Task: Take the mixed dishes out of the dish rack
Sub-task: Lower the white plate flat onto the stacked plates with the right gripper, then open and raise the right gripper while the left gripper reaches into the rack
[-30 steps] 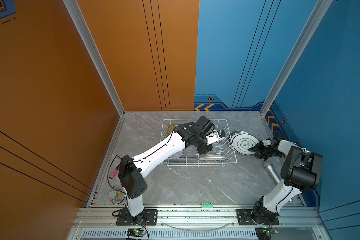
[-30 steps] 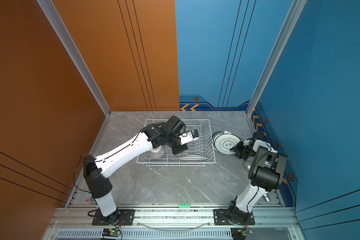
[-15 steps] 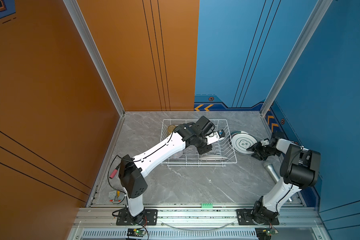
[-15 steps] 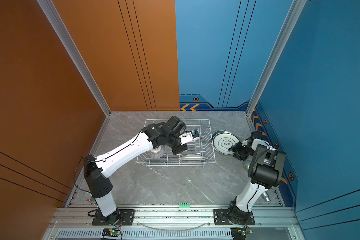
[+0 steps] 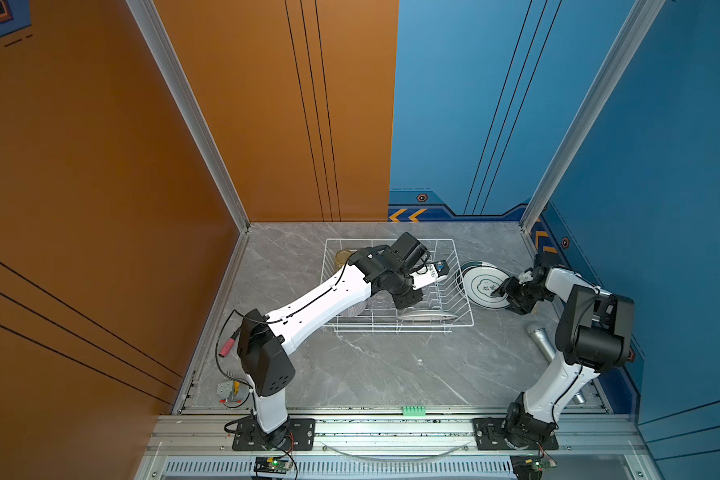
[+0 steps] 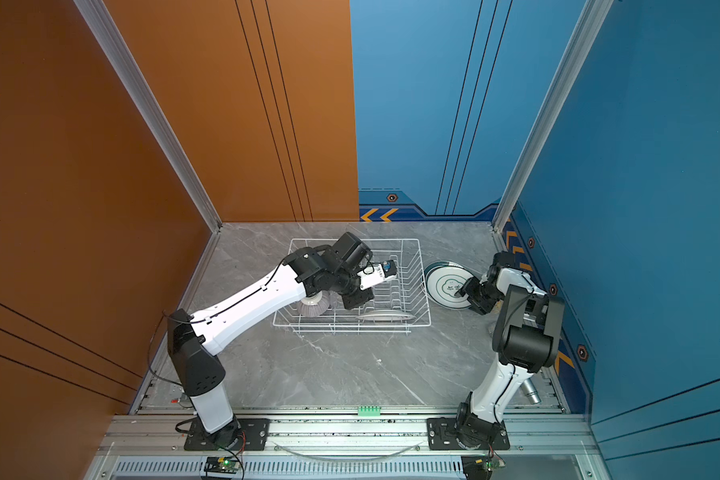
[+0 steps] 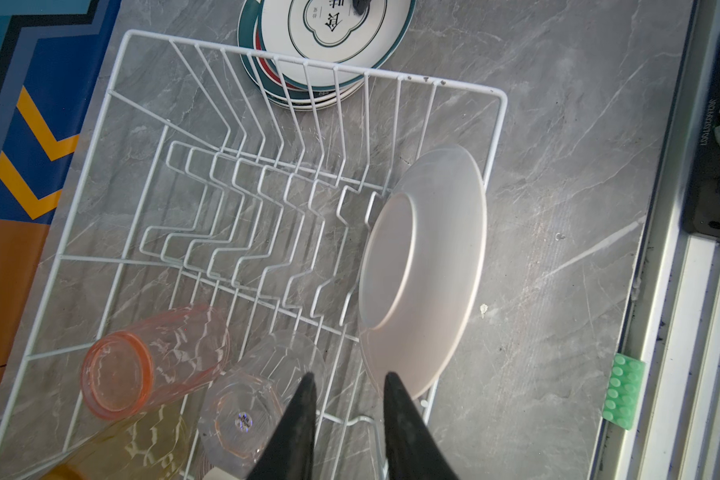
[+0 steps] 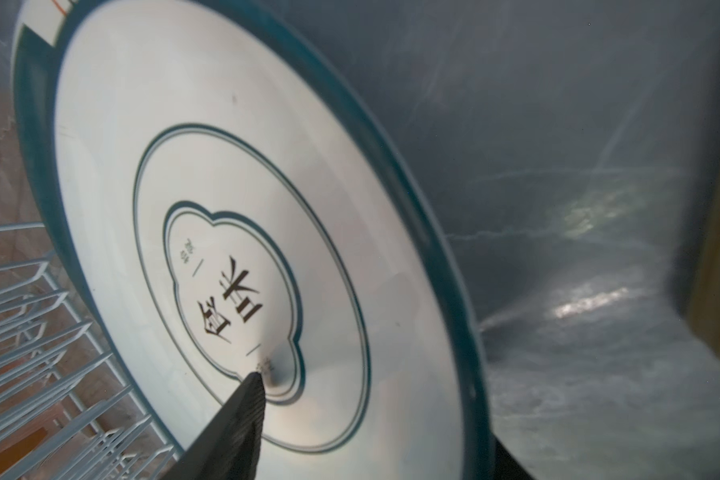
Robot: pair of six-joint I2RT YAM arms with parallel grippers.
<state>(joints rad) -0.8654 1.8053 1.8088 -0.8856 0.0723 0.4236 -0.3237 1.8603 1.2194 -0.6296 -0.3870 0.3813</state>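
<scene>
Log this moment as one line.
Left gripper: jaws open, empty, over dish rack | In rack: plate, tumblers, bowl | Right gripper: at plate stack beside rack, finger over top plate

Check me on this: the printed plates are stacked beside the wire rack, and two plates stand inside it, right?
Not quite: only one plate stands inside the rack, as the left wrist view shows. The printed plates are indeed stacked beside it.

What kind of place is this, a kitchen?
Probably a robot test booth, not a real kitchen: plain orange panel wall and blue panel wall box it in, two white-and-black robot arms are mounted on a silver aluminium rail, and a white wire dish rack sits on a grey marble-look tabletop.
</scene>
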